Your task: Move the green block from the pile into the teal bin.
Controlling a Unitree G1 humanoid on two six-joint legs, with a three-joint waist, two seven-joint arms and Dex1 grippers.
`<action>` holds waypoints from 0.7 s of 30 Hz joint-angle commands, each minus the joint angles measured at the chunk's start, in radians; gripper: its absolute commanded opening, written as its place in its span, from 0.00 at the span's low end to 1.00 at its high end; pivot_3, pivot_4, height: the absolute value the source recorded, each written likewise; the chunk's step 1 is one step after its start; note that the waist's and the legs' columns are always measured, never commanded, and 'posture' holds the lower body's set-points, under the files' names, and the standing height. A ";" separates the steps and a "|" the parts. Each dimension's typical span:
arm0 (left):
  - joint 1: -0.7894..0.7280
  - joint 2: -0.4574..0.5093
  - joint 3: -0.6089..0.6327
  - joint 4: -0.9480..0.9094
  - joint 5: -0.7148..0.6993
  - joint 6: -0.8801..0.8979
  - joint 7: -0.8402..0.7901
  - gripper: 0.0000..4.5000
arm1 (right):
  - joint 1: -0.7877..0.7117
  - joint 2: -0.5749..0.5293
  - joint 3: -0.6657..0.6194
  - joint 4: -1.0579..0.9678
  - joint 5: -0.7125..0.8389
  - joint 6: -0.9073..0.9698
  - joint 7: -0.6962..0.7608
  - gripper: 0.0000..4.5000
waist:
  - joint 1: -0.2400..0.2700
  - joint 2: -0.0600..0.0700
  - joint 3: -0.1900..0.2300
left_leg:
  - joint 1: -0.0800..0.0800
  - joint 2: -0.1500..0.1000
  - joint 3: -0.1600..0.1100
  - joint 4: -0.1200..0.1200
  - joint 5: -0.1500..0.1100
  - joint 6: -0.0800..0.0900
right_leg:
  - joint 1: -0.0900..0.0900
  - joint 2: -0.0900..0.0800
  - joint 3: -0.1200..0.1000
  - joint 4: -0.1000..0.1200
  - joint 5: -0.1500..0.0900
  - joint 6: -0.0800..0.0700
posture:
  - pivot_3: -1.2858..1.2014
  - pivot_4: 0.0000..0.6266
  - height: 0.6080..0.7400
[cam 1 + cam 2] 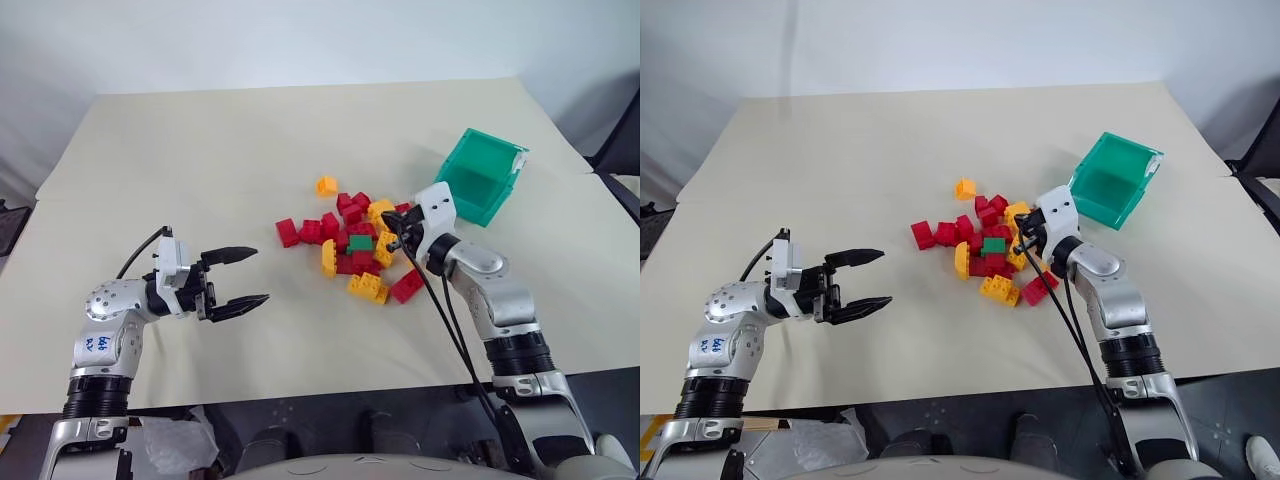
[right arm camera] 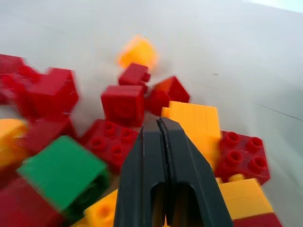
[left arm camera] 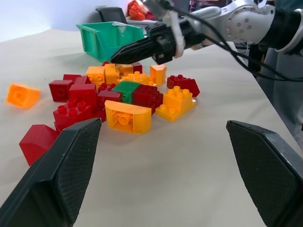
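green block [image 1: 361, 243] hemmed in by red bricks [image 1: 352, 262]

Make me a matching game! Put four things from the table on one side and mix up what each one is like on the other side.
Things:
1. green block
2. teal bin
3. left tool
4. right tool

What it is like:
A. fingers spread wide open, away from the bricks
B. lying in the middle of the pile, red and yellow-orange bricks around it
C. fingers pressed shut, tip over the bricks
D. standing upright on the table beyond the bricks, nothing visible inside

Pairs: 1-B, 2-D, 3-A, 4-C
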 commanded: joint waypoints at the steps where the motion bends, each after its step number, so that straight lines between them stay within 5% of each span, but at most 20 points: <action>1: -0.022 -0.008 0.000 0.001 -0.010 -0.013 -0.001 1.00 | -0.004 -0.036 -0.013 -0.129 0.049 0.049 0.064 0.01 | 0.001 0.000 0.000 | 0.000 0.000 0.000 0.000 0.000 0.000 | 0.000 0.000 0.000 0.000 0.000 0.000 | 0.52 0.24 1.00; 5: -0.039 -0.012 -0.004 0.020 -0.005 -0.017 -0.006 1.00 | -0.063 -0.087 0.009 -0.143 0.102 0.167 0.169 0.01 | 0.001 0.000 0.000 | 0.000 0.000 0.000 0.001 0.000 0.000 | 0.000 0.000 0.001 0.000 0.000 0.000 | 0.52 0.24 1.00; 7: -0.046 -0.012 -0.006 0.028 -0.004 -0.018 -0.009 1.00 | -0.103 -0.148 0.069 -0.123 0.083 0.231 0.245 0.08 | 0.001 0.000 0.000 | 0.000 0.001 -0.001 0.001 0.000 0.001 | 0.000 0.000 0.002 0.000 0.000 0.000 | 0.52 0.24 1.00; 18: -0.056 -0.017 -0.013 0.042 0.000 -0.040 -0.015 1.00 | -0.367 -0.189 0.228 0.202 -0.075 0.082 0.451 0.90 | -0.001 0.000 0.000 | 0.000 0.000 0.001 0.001 -0.001 0.001 | -0.001 0.000 0.002 0.000 0.000 0.000 | 0.52 0.24 1.00; 21: -0.037 -0.018 -0.008 0.026 -0.003 -0.043 -0.008 1.00 | -0.421 -0.168 0.278 0.325 -0.152 0.001 0.463 0.90 | -0.001 0.000 0.000 | 0.000 0.000 0.001 0.001 -0.001 0.001 | -0.001 0.000 0.002 0.000 0.000 0.000 | 0.52 0.24 1.00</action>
